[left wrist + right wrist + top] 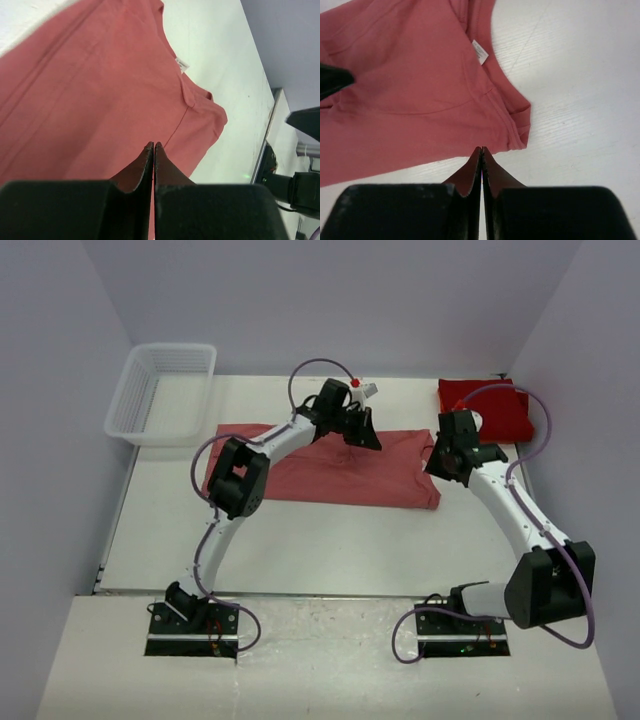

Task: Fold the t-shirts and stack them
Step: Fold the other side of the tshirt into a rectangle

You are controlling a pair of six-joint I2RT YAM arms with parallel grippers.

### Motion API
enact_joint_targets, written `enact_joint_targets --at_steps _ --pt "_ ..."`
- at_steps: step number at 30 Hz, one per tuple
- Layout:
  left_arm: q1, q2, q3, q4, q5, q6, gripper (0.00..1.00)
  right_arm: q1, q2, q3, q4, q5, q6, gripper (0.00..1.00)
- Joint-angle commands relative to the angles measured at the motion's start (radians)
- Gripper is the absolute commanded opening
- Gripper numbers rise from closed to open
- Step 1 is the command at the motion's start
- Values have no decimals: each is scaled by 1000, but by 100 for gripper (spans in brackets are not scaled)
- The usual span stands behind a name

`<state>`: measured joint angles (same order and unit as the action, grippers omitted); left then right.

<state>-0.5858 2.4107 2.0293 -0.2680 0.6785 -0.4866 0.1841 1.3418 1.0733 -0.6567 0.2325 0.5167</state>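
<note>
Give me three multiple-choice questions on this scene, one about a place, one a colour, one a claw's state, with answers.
1. Where on the table does the folded red shirt lie? A far right corner B near left edge C dead centre
2. What colour is the spread-out shirt? A blue B salmon-red C white
3. The left claw is: A wide open B shut C holding a cup
Answers: A, the top view shows it far right; B, every view shows that colour; B, its fingers meet.
</note>
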Motion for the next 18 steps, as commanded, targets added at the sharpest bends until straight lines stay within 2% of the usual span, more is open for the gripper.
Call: enact_joint_targets --at_steps 1,7,11,15,18 --pt "-57 103 87 59 154 -23 0 18 -42 25 -27 -41 -17 0" --pt "-100 208 151 98 193 -49 0 44 -75 8 -46 -36 -18 0" --pt "-101 266 177 66 136 -43 0 81 -136 -13 -55 -50 -3 0" --pt "-89 346 296 -29 59 -15 0 155 -184 -26 -64 -58 35 0" --pt "-43 392 336 -8 41 -30 0 221 -202 -32 -69 -62 69 0"
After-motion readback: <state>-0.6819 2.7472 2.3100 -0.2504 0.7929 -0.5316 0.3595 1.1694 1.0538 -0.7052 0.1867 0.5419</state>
